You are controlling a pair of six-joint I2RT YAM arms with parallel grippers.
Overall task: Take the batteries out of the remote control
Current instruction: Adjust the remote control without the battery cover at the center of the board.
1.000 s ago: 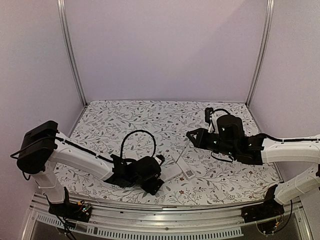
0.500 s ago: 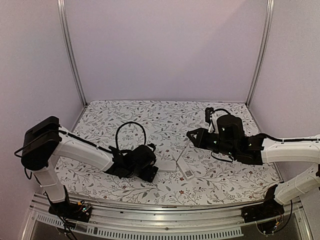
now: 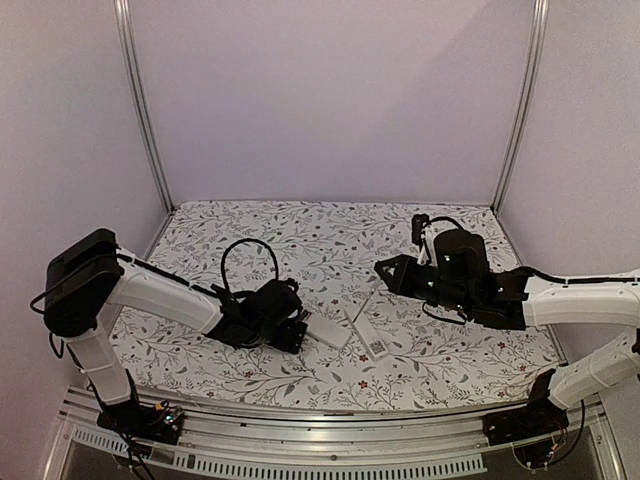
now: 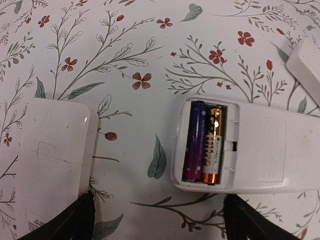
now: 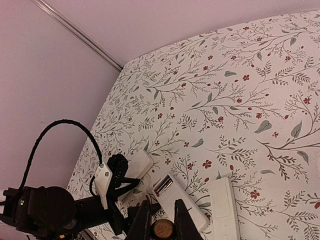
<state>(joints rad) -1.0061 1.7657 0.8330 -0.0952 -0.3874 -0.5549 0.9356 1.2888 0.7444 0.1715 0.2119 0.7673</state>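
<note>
The white remote control [image 4: 260, 150] lies back-up with its compartment open. Two batteries lie side by side in it, one purple [image 4: 195, 142] and one orange-gold [image 4: 214, 145]. My left gripper [image 4: 162, 225] is open just short of that end, its black fingers [image 4: 82, 220] spread either side and touching nothing. In the top view the left gripper [image 3: 297, 327] points at the remote control [image 3: 328, 330]. My right gripper [image 3: 385, 272] hovers behind it, shut on a thin grey pen-like tool [image 3: 366, 304]. The tool's round brown end [image 5: 162, 229] shows between the right gripper [image 5: 163, 210] fingers, above the remote control [image 5: 187, 202].
A flat white rounded piece [image 4: 50, 160] lies beside the left finger. A second long white remote [image 5: 223, 205] lies next to the open one, its corner [image 4: 307, 65] showing at upper right. The flowered cloth [image 3: 300, 240] covers the table; metal posts stand at the back corners.
My left gripper has swung from the near edge away toward the table's middle and now faces the remote's open end. The right arm has stayed where it was.
</note>
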